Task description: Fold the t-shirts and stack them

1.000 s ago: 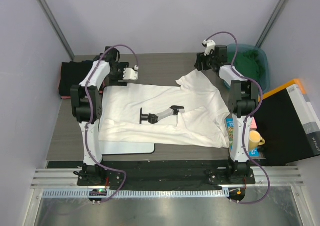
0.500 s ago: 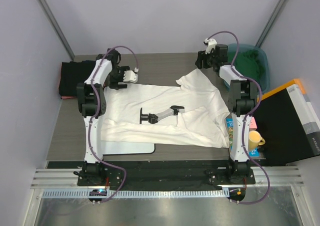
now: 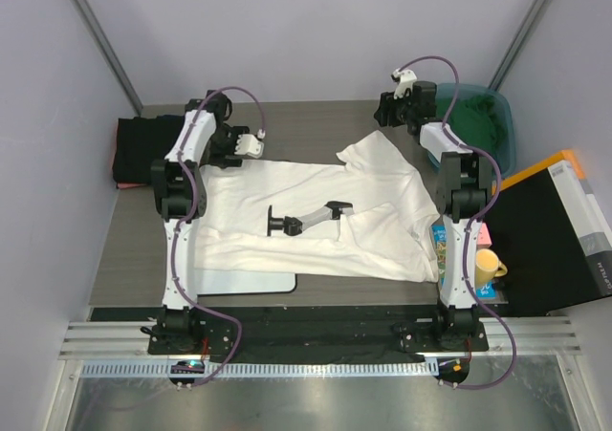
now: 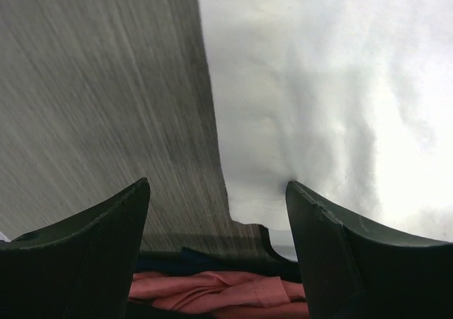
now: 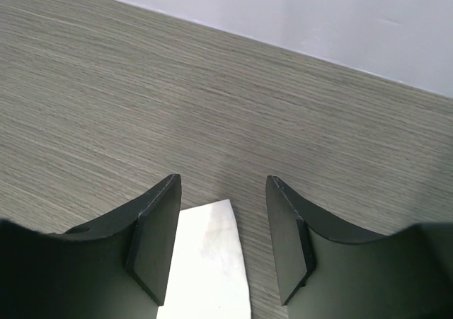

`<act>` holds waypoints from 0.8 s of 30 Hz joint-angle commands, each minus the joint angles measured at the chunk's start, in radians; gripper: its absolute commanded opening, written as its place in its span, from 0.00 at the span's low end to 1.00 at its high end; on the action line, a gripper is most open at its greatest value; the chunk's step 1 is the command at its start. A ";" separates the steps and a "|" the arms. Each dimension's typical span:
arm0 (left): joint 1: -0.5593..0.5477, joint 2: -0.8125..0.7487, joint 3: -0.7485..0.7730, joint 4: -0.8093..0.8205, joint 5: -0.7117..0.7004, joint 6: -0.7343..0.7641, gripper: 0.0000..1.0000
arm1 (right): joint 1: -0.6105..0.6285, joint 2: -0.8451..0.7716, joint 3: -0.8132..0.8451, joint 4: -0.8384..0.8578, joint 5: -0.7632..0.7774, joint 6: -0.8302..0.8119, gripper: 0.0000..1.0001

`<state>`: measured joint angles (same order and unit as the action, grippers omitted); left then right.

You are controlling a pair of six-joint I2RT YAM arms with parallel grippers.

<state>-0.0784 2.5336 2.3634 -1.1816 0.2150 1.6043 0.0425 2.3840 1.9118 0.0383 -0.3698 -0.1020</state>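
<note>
White shirt (image 3: 316,216) lies spread on the table (image 3: 316,125), not yet folded; the step in hand appears to be taking its far edge for a first fold. Left gripper (image 4: 216,183), jaws spread, hangs low over the shirt's far-left corner. Right gripper (image 5: 224,178), jaws likewise apart, hovers above and just beyond the far-right tip without pinching it. Both arms reach well forward. Next, probably: close on cloth, lift, draw it toward the near hem.

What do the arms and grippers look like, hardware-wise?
Both the left arm and right arm are white links with black joint housings. A mauve-grey cable loops along each. The left gripper and right gripper each have two dark, matte, tapering fingers.
</note>
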 commanded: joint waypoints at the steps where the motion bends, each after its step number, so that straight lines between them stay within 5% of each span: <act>1: -0.006 0.082 0.040 -0.271 -0.040 0.108 0.78 | -0.003 -0.038 0.046 0.049 -0.020 0.016 0.55; 9: -0.018 0.111 0.039 -0.381 -0.097 0.132 0.72 | -0.003 -0.081 0.013 0.055 -0.026 0.019 0.53; 13: -0.026 0.125 0.037 -0.411 -0.124 0.125 0.49 | -0.003 -0.078 0.015 0.054 -0.026 0.027 0.53; 21: -0.035 0.129 0.014 -0.438 -0.140 0.092 0.36 | -0.003 -0.085 0.012 0.054 -0.031 0.028 0.51; 24: -0.040 0.134 0.017 -0.435 -0.144 0.075 0.12 | -0.001 -0.091 0.010 0.052 -0.032 0.031 0.51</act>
<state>-0.1196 2.5782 2.4165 -1.3323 0.0696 1.6997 0.0425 2.3833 1.9137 0.0456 -0.3820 -0.0921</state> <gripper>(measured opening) 0.219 0.510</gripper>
